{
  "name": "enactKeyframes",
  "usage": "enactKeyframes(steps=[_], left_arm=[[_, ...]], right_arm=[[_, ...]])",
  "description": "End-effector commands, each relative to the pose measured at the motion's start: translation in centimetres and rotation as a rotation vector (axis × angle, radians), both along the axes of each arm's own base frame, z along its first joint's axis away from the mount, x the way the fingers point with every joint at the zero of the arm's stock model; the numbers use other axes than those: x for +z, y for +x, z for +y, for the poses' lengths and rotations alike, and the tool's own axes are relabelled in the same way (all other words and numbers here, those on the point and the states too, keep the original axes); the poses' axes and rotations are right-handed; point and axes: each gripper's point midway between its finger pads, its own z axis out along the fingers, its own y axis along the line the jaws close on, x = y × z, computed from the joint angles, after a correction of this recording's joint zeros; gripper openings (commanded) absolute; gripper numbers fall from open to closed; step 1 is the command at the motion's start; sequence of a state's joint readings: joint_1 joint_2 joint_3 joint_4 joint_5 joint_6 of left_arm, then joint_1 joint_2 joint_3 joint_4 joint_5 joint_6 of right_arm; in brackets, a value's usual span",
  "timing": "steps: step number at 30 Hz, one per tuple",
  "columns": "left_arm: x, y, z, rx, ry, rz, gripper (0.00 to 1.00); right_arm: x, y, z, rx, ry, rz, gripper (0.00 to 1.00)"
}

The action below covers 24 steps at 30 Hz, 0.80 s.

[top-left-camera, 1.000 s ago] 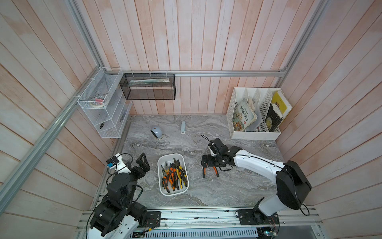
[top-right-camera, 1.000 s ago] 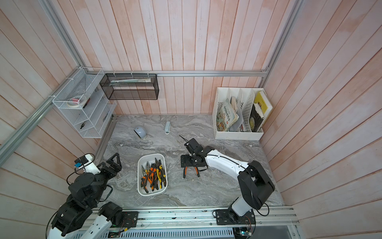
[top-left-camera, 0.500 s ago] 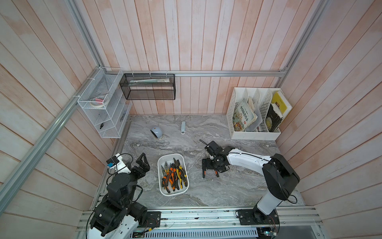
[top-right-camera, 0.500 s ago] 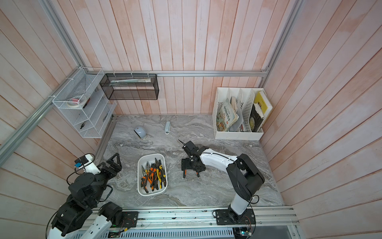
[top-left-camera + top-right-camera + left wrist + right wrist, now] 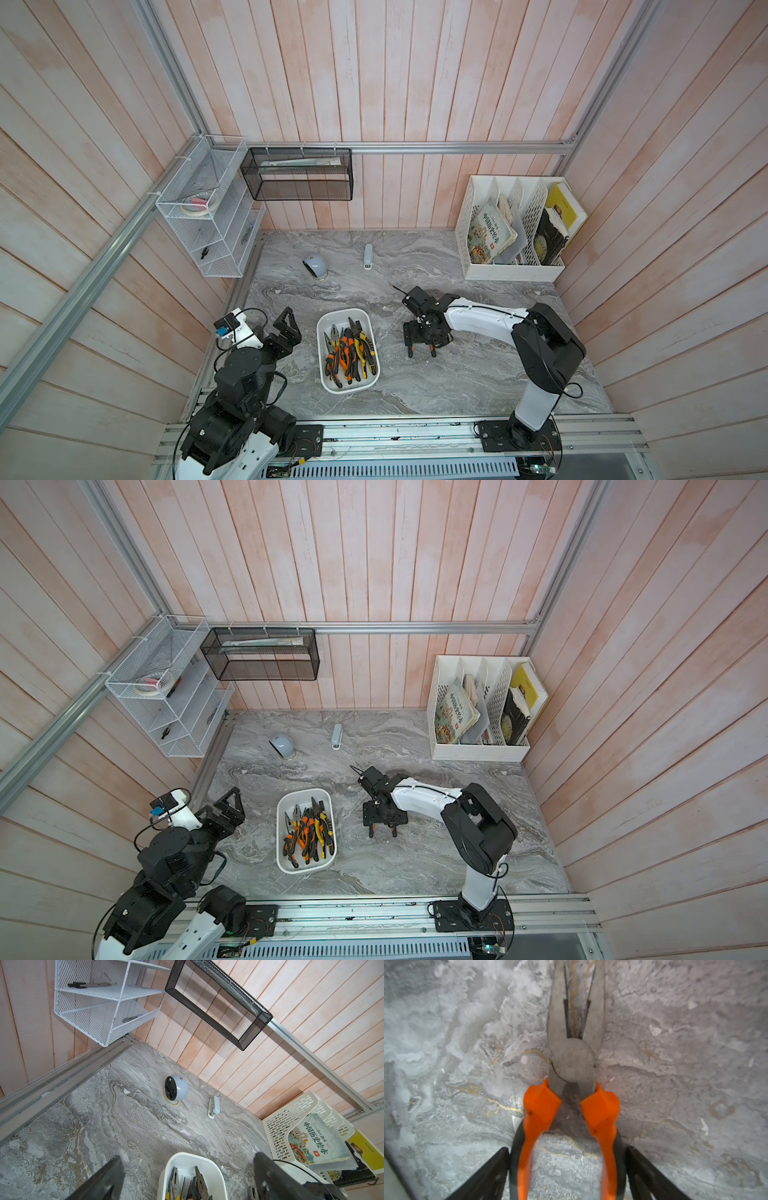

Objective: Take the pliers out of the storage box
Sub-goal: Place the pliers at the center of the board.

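The white storage box (image 5: 321,332) (image 5: 281,812) (image 5: 168,1167) sits on the marble table and holds several pliers (image 5: 351,353) (image 5: 309,833) (image 5: 199,1180) with orange or yellow handles. One more orange-and-black long-nosed pliers (image 5: 572,1057) (image 5: 410,353) lies flat on the table to the right of the box. My right gripper (image 5: 566,1148) (image 5: 422,343) is low over it. Its fingers (image 5: 492,1169) stand either side of the spread handles, close against them, with a thin gap on one side. My left gripper (image 5: 287,328) (image 5: 188,1157) hangs open and empty left of the box.
A small stapler (image 5: 368,257) and a round blue-grey gadget (image 5: 314,266) lie toward the back wall. A white file rack (image 5: 511,266) with books fills the back right corner. A white wire shelf (image 5: 208,232) and a black mesh basket (image 5: 299,195) hang on the walls.
The right arm's elbow has swung left toward the box while its gripper stayed over the pliers on the table; its fingers have drawn in a little. The left arm has not moved.
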<state>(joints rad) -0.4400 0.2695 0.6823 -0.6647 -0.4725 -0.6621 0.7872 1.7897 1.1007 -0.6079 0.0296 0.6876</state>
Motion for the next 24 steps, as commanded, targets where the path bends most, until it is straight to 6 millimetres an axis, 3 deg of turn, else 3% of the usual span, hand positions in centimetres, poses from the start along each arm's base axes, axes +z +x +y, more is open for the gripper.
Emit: enactKeyframes(steps=[1,7,11,14,19,24], left_arm=[[-0.2,0.2,-0.2,-0.008,0.014,0.000,1.00],[-0.3,0.2,-0.2,-0.009,0.015,0.000,1.00],[-0.3,0.2,-0.3,-0.010,0.014,0.001,1.00],[-0.3,0.2,-0.2,-0.009,0.014,0.002,1.00],[-0.4,0.3,-0.2,-0.006,0.015,0.005,1.00],[-0.4,0.3,-0.3,-0.008,0.015,0.007,1.00]], right_arm=[[-1.3,-1.2,-1.0,-0.010,-0.062,0.053,0.79],[-0.9,-1.1,-1.1,-0.011,-0.060,0.036,0.64],[-0.3,-0.8,-0.5,-0.007,-0.040,0.025,0.64],[0.8,-0.5,0.0,-0.004,-0.025,0.009,0.72],[4.3,0.4,0.9,0.006,-0.002,-0.046,0.82],[9.1,1.3,2.4,0.027,0.058,-0.109,0.83]])
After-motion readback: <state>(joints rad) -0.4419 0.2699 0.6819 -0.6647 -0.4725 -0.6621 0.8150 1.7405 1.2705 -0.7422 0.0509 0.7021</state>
